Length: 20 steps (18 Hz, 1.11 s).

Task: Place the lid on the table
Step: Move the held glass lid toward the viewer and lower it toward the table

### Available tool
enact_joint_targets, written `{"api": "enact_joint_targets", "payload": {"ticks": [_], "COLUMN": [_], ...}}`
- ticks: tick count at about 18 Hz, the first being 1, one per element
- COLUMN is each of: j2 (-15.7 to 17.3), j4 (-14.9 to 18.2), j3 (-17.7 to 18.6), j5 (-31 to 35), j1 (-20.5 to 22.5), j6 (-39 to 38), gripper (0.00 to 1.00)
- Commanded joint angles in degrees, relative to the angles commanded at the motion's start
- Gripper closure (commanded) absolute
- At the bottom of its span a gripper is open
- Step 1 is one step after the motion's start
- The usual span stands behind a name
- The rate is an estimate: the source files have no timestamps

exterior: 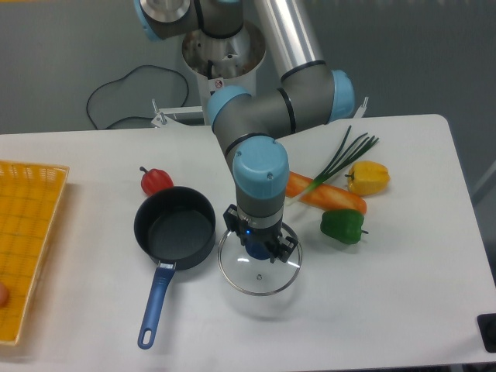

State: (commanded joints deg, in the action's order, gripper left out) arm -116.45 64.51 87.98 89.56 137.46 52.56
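The round clear glass lid (260,277) with a thin metal rim hangs level well above the white table (403,294), right of the dark saucepan (175,226). My gripper (261,252) points straight down over the lid's centre. Its fingers are closed around the dark knob, which is mostly hidden between them. A faint shadow shows on the table just in front of the lid. The saucepan is uncovered and its blue handle (155,304) points toward the front edge.
A red pepper (155,180) sits behind the saucepan. A carrot (325,197), a spring onion (342,155), a yellow pepper (367,177) and a green pepper (342,225) lie to the right. A yellow woven tray (25,248) is at the left edge.
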Motion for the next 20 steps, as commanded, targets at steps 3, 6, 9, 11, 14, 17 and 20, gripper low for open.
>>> {"api": "enact_joint_targets", "payload": {"ticks": [3,6,9,11,14,17,20], "j2": [-1.23,-2.02,-2.90,-3.08,-3.60,-4.22,-4.57], "j4": [0.00,-0.09,-0.44,-1.23,-1.67,-2.28,-2.46], "j3": [0.09,0.09,0.09,0.09,0.09,0.09,0.09], "j5": [1.49,1.76,1.76,1.67,1.67,1.67,1.59], "j1": [-0.26,-0.27,-0.35,-0.35,-0.35,-0.35,-0.35], "j6": [0.00,0.00,0.26,0.17,0.09,0.09,0.09], "gripper": [0.54,0.54,0.54,0.53,0.53,0.53,0.53]}}
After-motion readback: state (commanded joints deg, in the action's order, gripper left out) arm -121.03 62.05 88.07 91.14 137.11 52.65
